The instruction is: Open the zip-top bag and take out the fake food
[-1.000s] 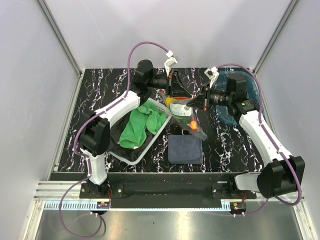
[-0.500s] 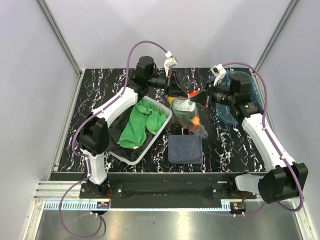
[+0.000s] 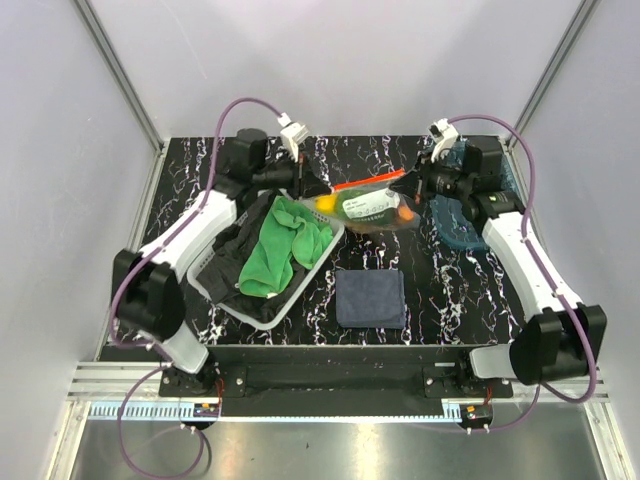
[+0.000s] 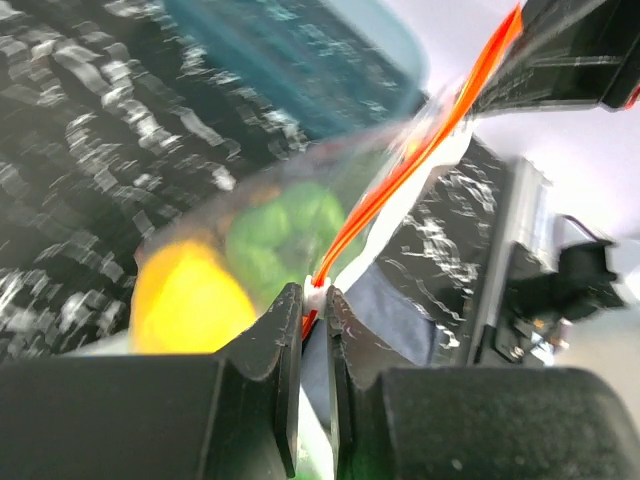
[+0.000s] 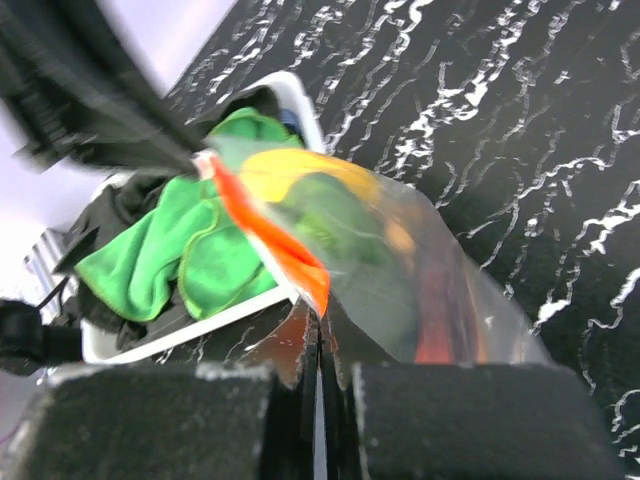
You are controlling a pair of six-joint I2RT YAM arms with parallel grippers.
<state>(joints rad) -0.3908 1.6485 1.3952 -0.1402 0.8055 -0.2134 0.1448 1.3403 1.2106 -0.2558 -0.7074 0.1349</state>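
Note:
The zip-top bag [image 3: 368,208] hangs above the table, stretched sideways between both grippers, its orange-red zip strip [image 3: 370,184] along the top. My left gripper [image 3: 312,190] is shut on the white slider at the strip's left end [image 4: 316,296]. My right gripper [image 3: 412,186] is shut on the strip's right corner [image 5: 318,285]. Fake food shows inside the bag: a yellow piece [image 4: 185,300] and a green piece [image 4: 285,235]; the right wrist view shows them too, yellow piece [image 5: 285,170] and green piece [image 5: 335,215].
A white basket [image 3: 232,308] holding a green cloth [image 3: 285,245] and dark fabric stands left of centre, under the bag's left end. A dark blue cloth [image 3: 370,298] lies at the front middle. A translucent blue tray [image 3: 470,228] sits at the right, below the right arm.
The left gripper has swung left over the basket and the right one a little right. The bag, earlier hanging down between them, is now pulled out sideways.

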